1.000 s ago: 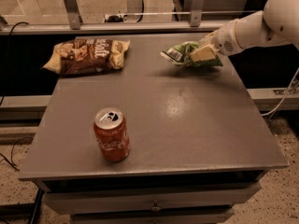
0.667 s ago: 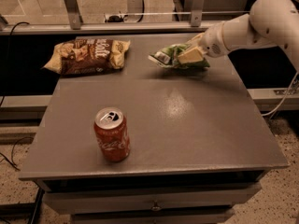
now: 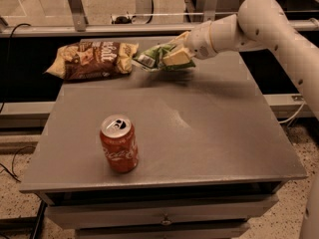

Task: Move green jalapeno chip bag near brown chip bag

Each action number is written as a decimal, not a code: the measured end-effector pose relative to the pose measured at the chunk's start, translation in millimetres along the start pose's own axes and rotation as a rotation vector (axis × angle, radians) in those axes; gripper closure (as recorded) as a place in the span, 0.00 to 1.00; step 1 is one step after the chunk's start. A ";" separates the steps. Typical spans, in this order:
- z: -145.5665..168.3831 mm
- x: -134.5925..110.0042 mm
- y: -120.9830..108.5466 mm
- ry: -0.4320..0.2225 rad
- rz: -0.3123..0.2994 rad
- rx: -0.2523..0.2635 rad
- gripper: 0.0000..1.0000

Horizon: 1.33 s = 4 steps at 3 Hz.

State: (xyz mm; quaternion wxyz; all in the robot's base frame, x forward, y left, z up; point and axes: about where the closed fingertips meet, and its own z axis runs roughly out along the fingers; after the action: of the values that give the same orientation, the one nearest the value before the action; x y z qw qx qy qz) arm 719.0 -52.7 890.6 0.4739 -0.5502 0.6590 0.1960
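The brown chip bag lies flat at the table's back left, dark brown with yellow-tan ends. My gripper reaches in from the right on a white arm and is shut on the green jalapeno chip bag. The small green bag is held a little above the table top at the back middle. Its left end is close to the right end of the brown bag, with a small gap between them.
A red soda can stands upright at the front left of the grey table. A metal rail runs behind the table's far edge. My white arm spans the back right corner.
My gripper has carried the green bag leftward from the table's back right to the back middle, close to the brown bag. The can and brown bag have not moved.
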 end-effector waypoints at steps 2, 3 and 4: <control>51.4 -11.9 14.1 -0.072 -0.049 -0.102 0.61; 65.7 -14.6 18.1 -0.092 -0.060 -0.138 0.36; 72.9 -16.8 20.8 -0.103 -0.067 -0.159 0.13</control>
State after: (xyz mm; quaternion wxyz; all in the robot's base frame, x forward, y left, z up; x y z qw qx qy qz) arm 729.0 19.9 864.7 0.4683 -0.5969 0.5975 0.2597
